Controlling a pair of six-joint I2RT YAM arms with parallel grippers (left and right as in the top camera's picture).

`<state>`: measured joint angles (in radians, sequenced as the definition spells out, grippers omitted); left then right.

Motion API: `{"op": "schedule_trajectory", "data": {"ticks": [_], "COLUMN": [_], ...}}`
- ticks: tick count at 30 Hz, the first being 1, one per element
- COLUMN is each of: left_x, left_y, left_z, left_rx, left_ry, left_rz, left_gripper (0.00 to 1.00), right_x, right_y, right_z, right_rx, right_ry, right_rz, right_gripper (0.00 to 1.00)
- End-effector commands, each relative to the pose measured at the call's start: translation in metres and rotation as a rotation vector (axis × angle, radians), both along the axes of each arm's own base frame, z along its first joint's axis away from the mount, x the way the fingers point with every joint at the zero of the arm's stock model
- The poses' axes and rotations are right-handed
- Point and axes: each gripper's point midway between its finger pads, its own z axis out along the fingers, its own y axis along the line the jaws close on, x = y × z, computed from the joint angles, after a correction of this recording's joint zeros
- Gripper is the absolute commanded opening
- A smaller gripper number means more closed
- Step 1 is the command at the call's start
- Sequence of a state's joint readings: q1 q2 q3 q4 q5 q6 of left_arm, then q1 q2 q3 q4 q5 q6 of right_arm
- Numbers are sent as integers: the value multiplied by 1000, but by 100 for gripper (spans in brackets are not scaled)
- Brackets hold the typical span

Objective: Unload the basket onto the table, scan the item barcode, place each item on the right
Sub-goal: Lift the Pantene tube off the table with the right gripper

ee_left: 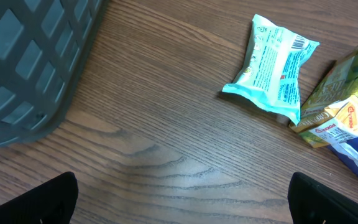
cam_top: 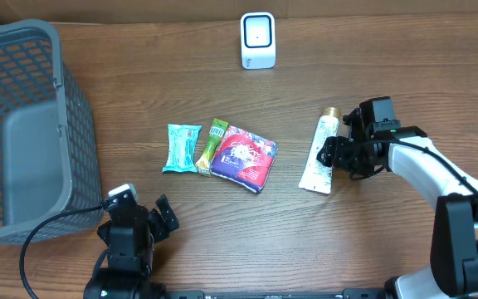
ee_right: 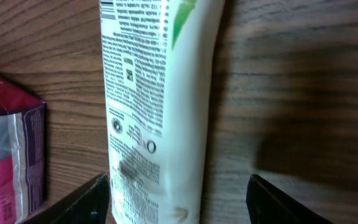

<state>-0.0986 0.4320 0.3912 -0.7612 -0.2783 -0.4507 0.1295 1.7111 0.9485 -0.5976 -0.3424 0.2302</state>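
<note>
Two hands show, both with jaws spread wide. The right hand (ee_right: 176, 196) straddles the white plastic squeeze tube with a gold cap (cam_top: 318, 158), which lies flat on the brown wooden tabletop (cam_top: 388, 66), at 5 o'clock from the white barcode scanner (cam_top: 257, 40). In the wrist view the tube runs 12 to 6 between the fingers, close to the 9 o'clock one and clear of the other. The left hand (ee_left: 182, 199) hovers empty at the tabletop's 7 o'clock.

Dark wood-grain table (cam_top: 405, 66); beige strip (cam_top: 372, 7) along far edge.
</note>
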Motion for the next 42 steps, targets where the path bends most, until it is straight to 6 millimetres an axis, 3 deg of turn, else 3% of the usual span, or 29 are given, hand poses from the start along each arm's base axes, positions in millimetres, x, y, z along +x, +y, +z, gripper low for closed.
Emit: {"op": "schedule_trajectory", "data": {"ticks": [1,10,21,26,33,39,42], "left_x": [0,0,0,0,0,0,0], "left_y": [2,2,2,2,2,2,2], "left_z": [1,1,1,1,1,1,1], "left_rx": [-1,-1,-1,-1,-1,-1,-1], "left_ry": [-15,-15,-15,-15,-15,-15,-15], "left_rz": [22,22,22,22,22,22,22], "left_gripper": [100,100,100,100,100,100,99], "right_x": [1,2,0,-6,-5,0,4], "right_y": [3,21,25,25,26,38,38], "right_z": [-6,-6,-20,-27,-25,0,20], "right_rx": [25,134,171,180,186,260,249], "right_ry": [0,-1,32,45,43,25,-23], "right_rz": [38,80,39,12,14,45,103], "right_gripper": [71,70,61,47,18,4,4]}}
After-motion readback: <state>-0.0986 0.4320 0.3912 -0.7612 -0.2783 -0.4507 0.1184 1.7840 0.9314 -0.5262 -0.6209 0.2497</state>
